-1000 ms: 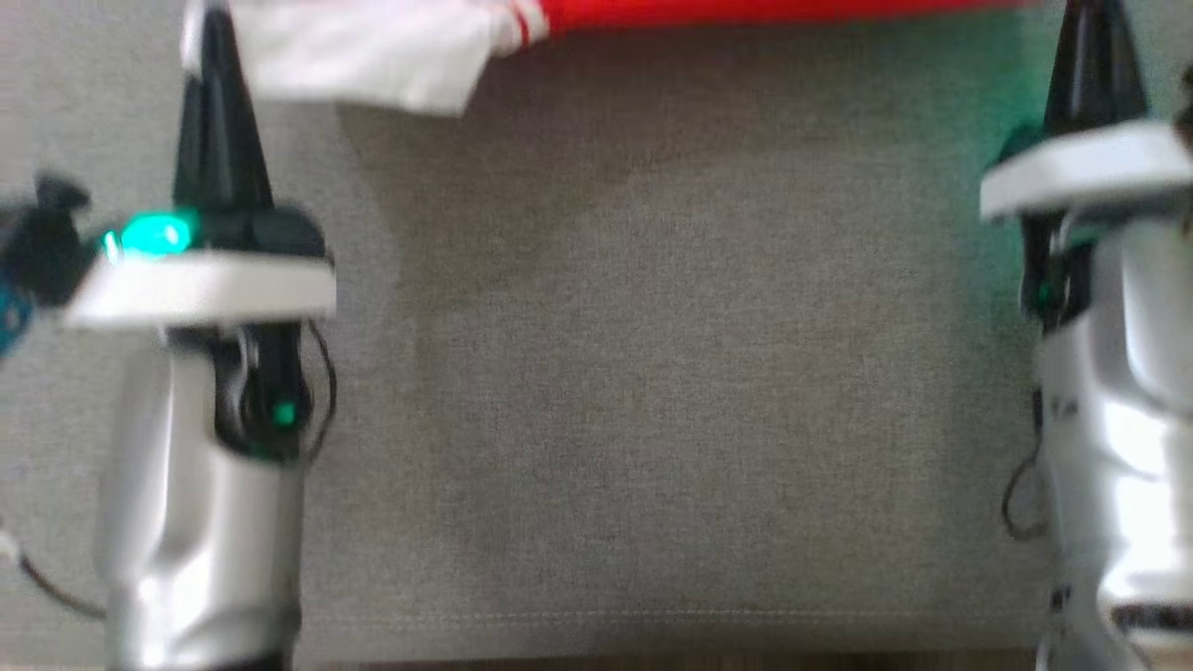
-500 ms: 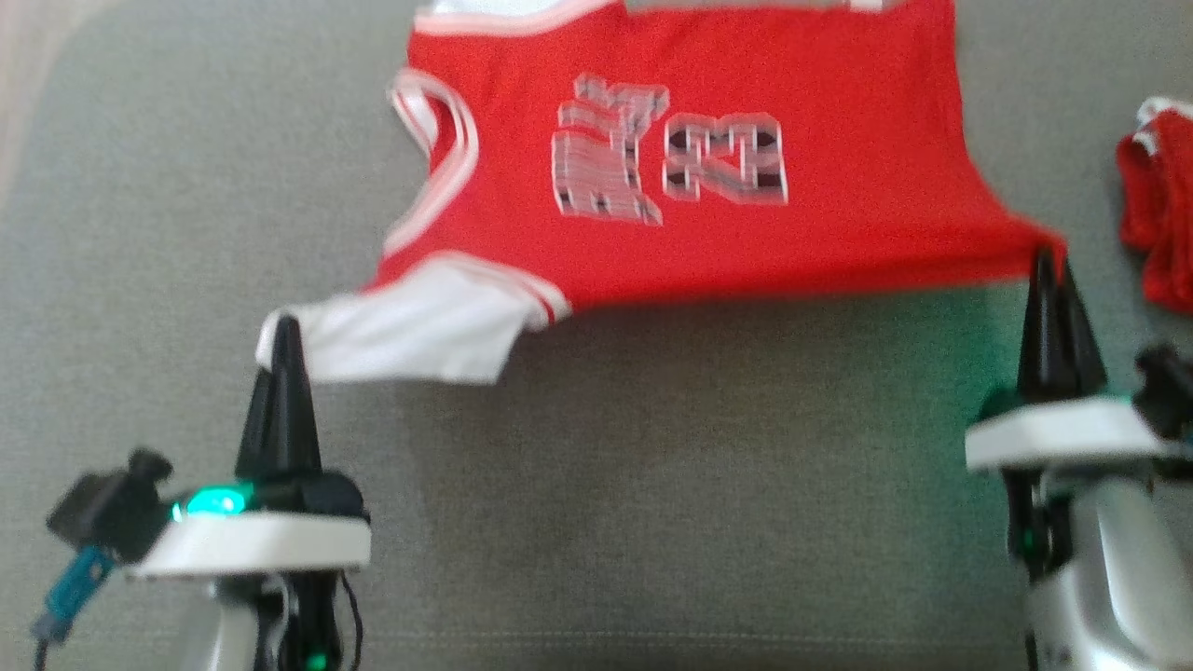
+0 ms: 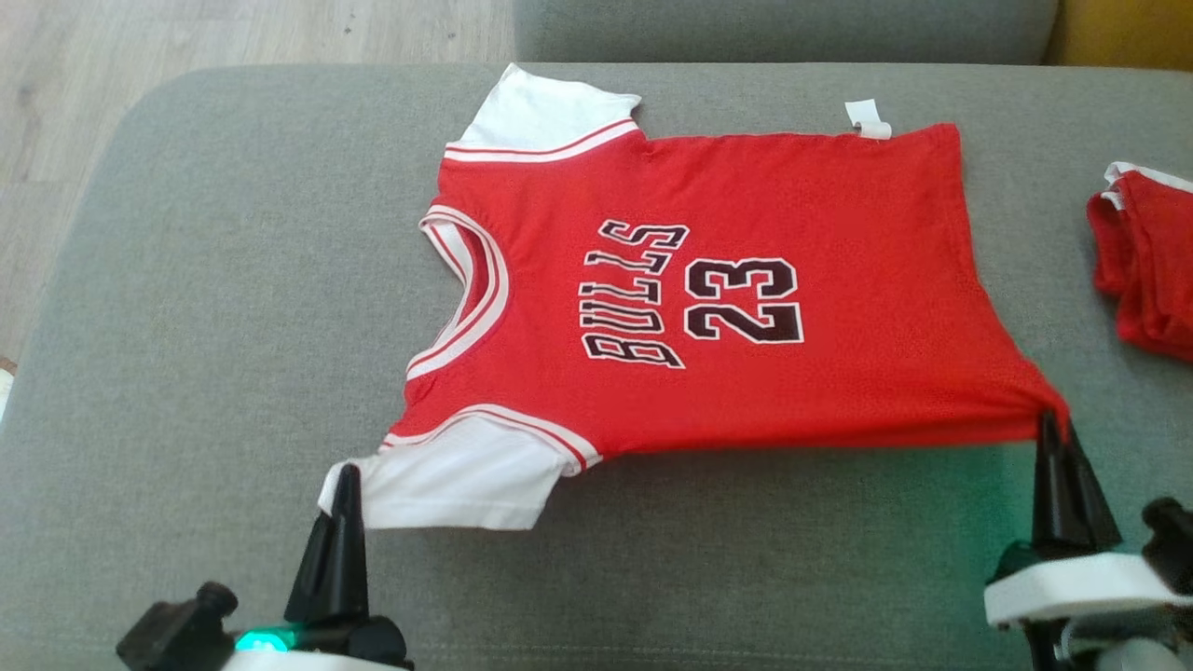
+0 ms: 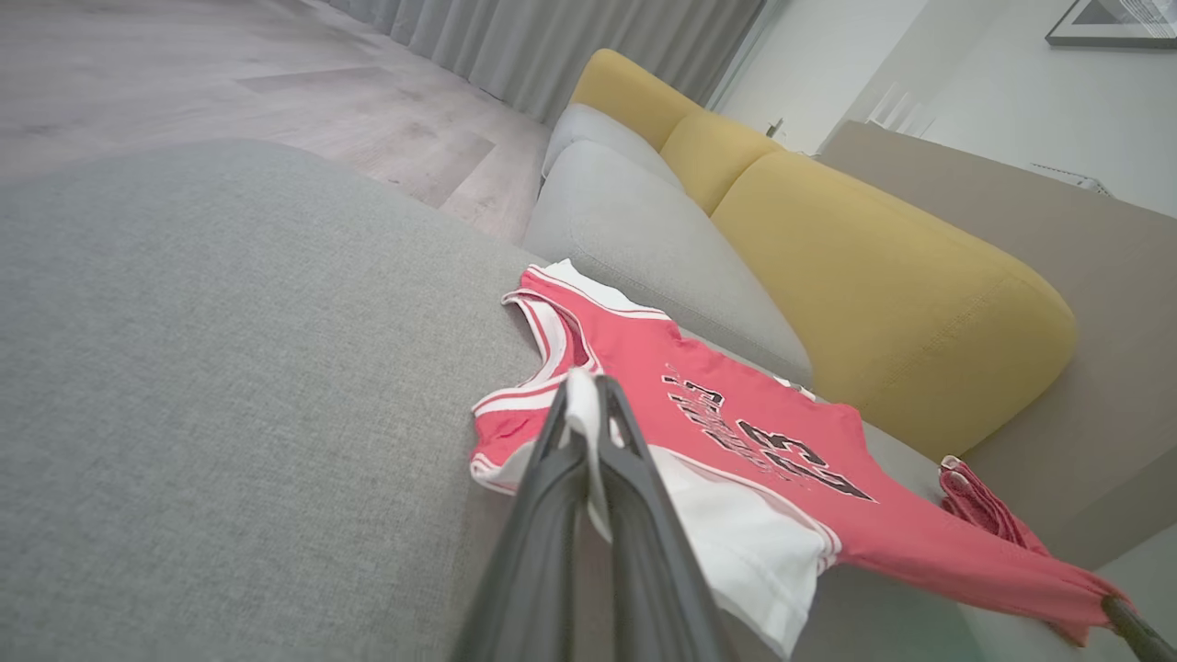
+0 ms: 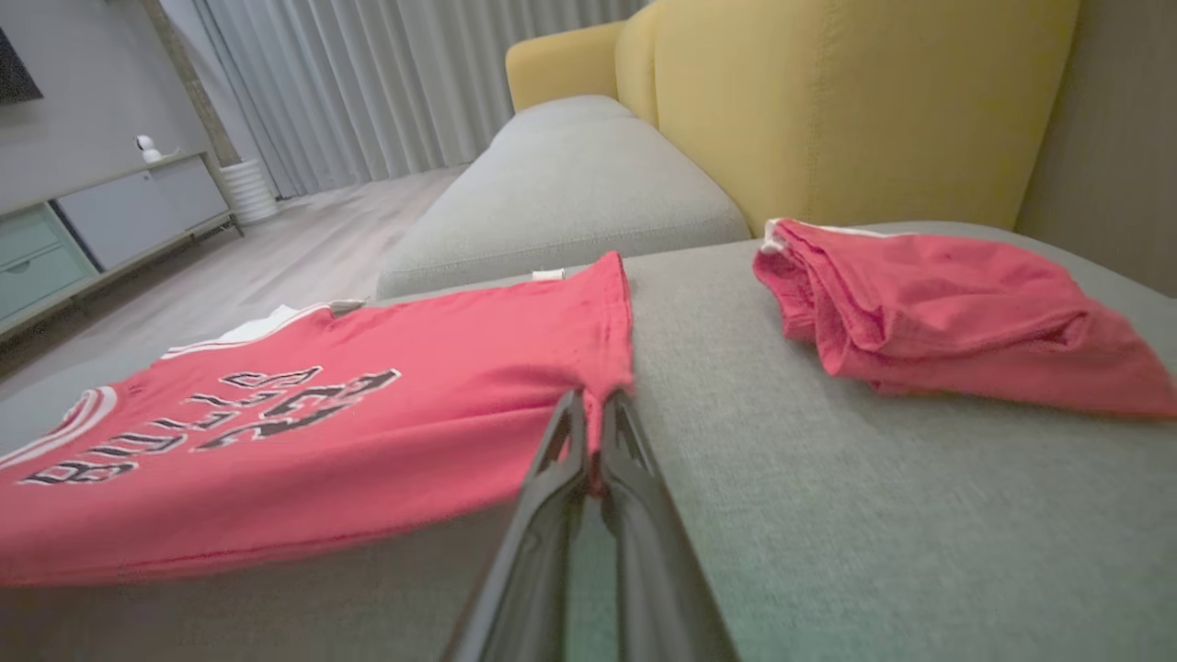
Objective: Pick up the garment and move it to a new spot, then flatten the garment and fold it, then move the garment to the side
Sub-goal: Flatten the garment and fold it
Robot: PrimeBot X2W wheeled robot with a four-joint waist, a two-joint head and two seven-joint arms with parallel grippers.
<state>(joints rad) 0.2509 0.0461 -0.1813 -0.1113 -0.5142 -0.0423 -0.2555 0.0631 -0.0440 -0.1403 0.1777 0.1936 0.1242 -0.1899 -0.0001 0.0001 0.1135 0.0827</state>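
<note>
The red jersey point(image 3: 727, 280) lies chest-up and spread out in the middle of the grey sofa cushion point(image 3: 186, 280), with its collar toward 9 o'clock and its hem toward 3 o'clock. The left tool point(image 3: 347, 477) is clamped tight on the corner of the white near sleeve at 7 o'clock. The right tool point(image 3: 1051, 424) is pinched just as tightly on the near hem corner at 4 o'clock.

Over the last second the whole shirt has been drawn back into the head view. That is mostly the cloth moving, not the camera. Both tools hold the same two corners as before. The near edge is drawn into a straight, taut line between them, and in the left wrist view the held sleeve stands a little off the cushion. The shirt looks placed and nearly flattened, with the fold not yet begun.

A folded red garment point(image 3: 1142, 261) sits at 3 o'clock, near the hem but apart from it, and would crowd any sideways move that way. At 9 o'clock the cushion edge drops to the wooden floor point(image 3: 233, 28). The yellow backrest point(image 4: 874, 276) rises at 2 o'clock.
</note>
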